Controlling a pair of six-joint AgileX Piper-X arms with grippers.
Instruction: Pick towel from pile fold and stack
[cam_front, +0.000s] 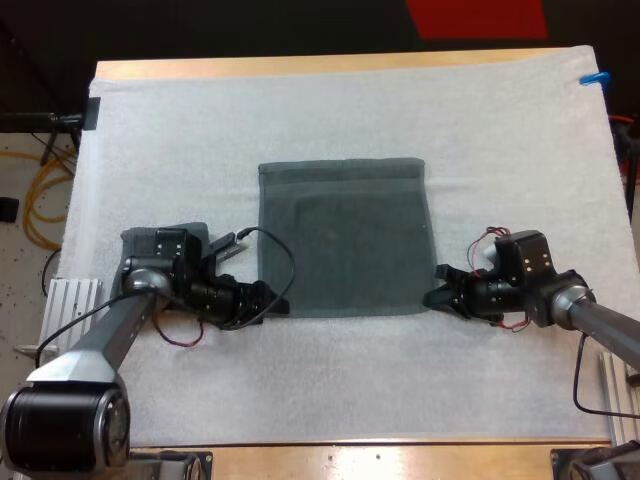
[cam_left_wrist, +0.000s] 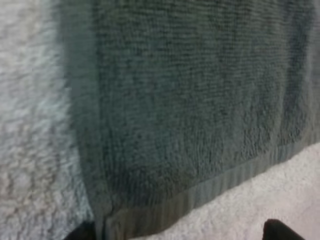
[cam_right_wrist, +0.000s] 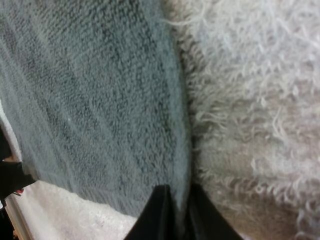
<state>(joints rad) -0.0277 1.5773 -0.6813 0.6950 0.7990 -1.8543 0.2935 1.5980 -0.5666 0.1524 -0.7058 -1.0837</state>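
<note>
A dark grey-green towel (cam_front: 345, 238) lies flat in the middle of the white mat (cam_front: 330, 110). My left gripper (cam_front: 277, 303) sits low at the towel's near left corner. In the left wrist view my left gripper (cam_left_wrist: 180, 233) is open, its fingertips (cam_left_wrist: 279, 230) wide apart, with the hemmed corner of the towel (cam_left_wrist: 190, 100) just ahead of them. My right gripper (cam_front: 438, 288) is at the towel's near right corner. In the right wrist view my right gripper (cam_right_wrist: 179, 216) has its fingers (cam_right_wrist: 159, 212) close together on the side hem of the towel (cam_right_wrist: 100, 100).
A second dark towel (cam_front: 150, 236) lies folded on the mat behind my left arm. The mat's far half and its near strip have free room. The wooden table edge (cam_front: 330, 66) runs along the far side.
</note>
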